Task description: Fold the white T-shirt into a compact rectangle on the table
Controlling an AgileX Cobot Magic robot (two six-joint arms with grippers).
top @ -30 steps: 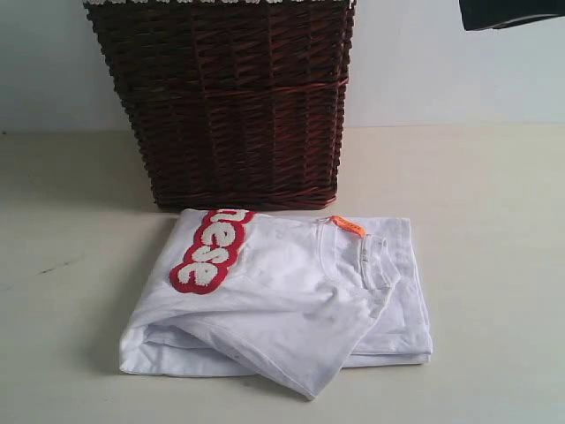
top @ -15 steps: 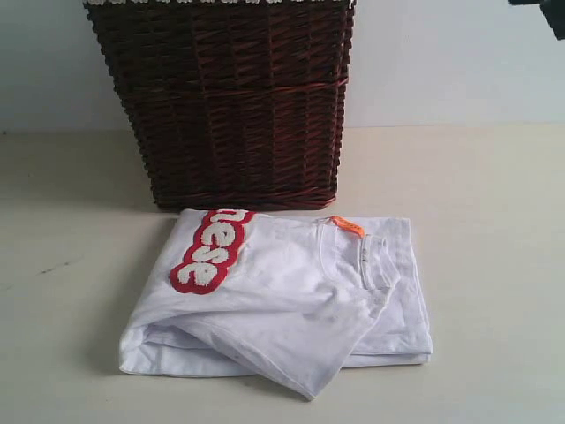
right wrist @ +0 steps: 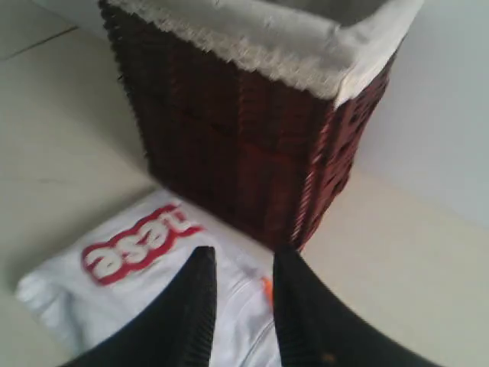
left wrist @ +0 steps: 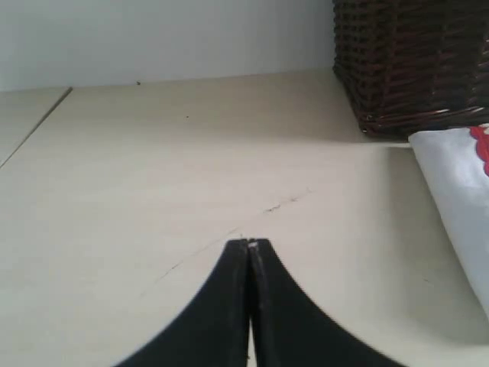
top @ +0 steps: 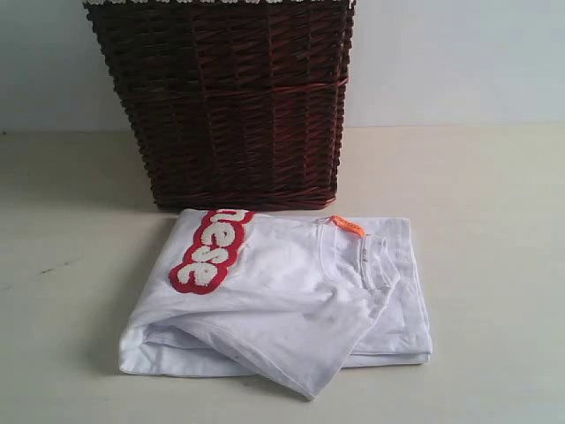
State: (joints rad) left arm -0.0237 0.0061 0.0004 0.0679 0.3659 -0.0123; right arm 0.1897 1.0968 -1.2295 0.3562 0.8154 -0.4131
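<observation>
left gripper closed, empty, over table; right gripper parted, empty, above white t-shirt; i judge fold unfinished, but nothing held.

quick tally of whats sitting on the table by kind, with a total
white T-shirt: 1
dark wicker basket: 1
Total: 2
</observation>
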